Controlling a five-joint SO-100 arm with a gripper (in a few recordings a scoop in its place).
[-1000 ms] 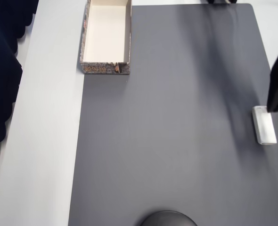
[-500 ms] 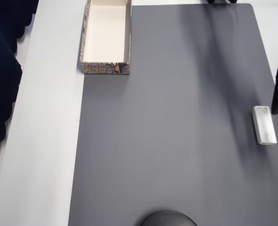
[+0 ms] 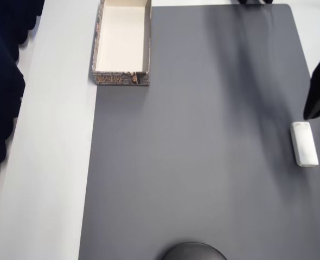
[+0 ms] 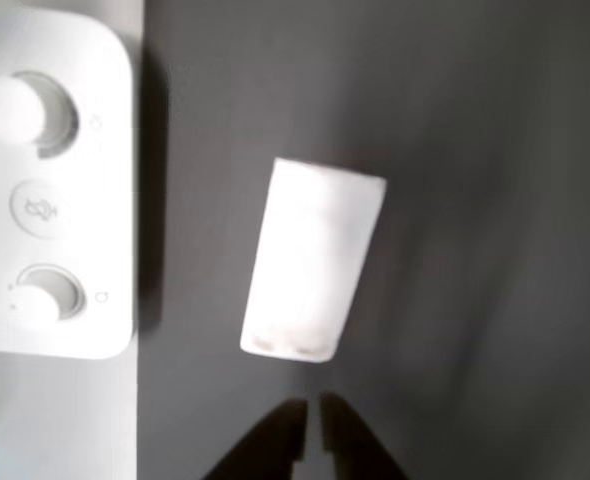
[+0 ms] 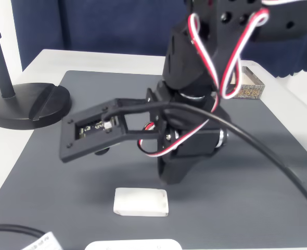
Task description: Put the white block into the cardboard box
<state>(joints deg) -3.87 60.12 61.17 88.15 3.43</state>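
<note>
Smooth white block (image 5: 141, 202), matt mat (image 3: 203, 162)

The overhead view looks straight down on the dark grey rectangular mat (image 3: 192, 135) covering most of the pale counter (image 3: 57, 162), from far enough to take in the shallow cardboard box with cream inner faces (image 3: 122, 40) at the top edge and the small white oblong block (image 3: 304, 143) at the right edge. The wrist view looks down on the same block (image 4: 313, 262) from close by, blurred, with the closed black jaws at its lower edge. The fixed view stands low at the counter's edge, near the block (image 5: 141, 202), facing across the mat (image 5: 257, 198) toward the box (image 5: 250, 88) behind the black arm (image 5: 195, 104).
</note>
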